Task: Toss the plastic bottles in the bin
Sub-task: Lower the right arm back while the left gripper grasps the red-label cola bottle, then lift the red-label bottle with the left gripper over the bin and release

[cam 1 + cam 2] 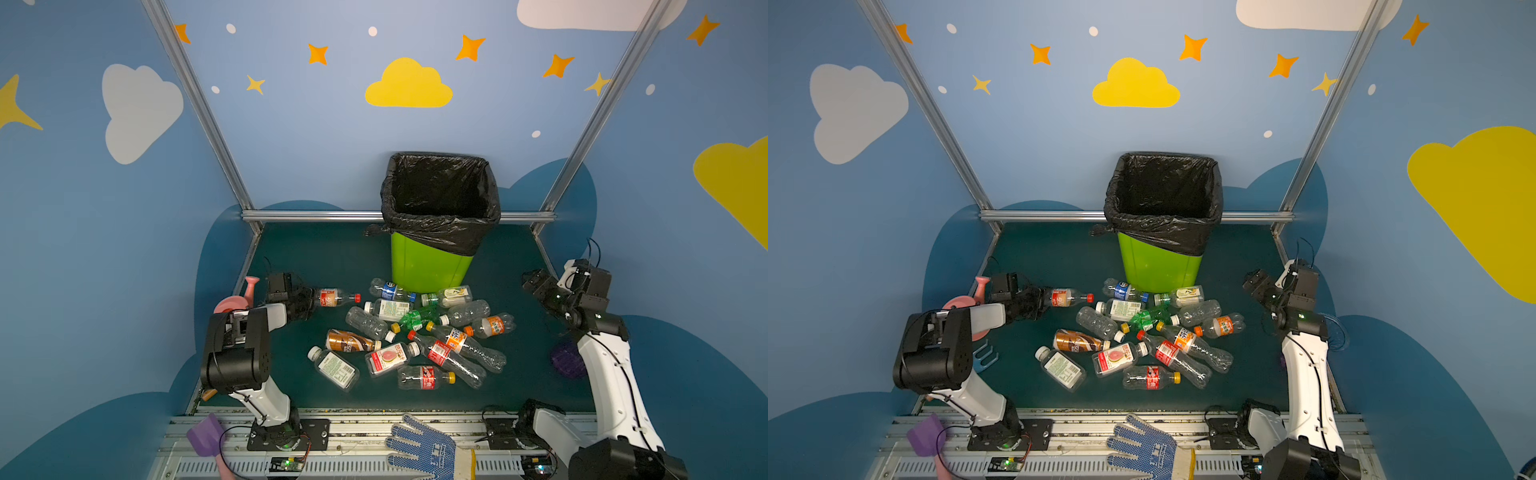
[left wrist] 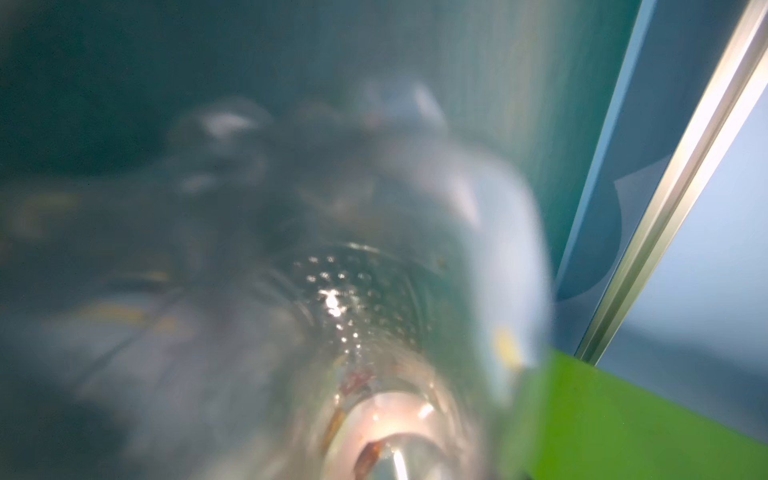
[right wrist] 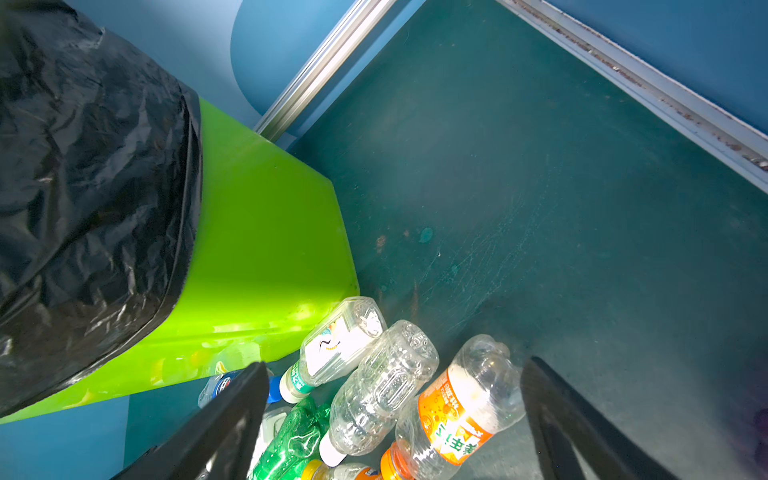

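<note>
Top view: left fingers (image 1: 306, 300) clamped on red-label bottle (image 1: 332, 298) by base near tabletop's left edge, probably for cap-first drop into bin (image 1: 424, 266) at back edge; right fingers (image 3: 232, 415) apart, empty, hovering near bottle pile (image 1: 415, 336).

The tall green bin (image 1: 428, 266) stands at the back, in the middle. Plastic bottles (image 1: 415, 332) lie packed close in front of it, some right by its foot. The dark green mat (image 1: 324, 253) is bare on both sides of the bin and in a strip before the pile. A pink watering can (image 1: 232, 305) sits at the left edge, a purple vase (image 1: 565, 361) at the right edge.
</note>
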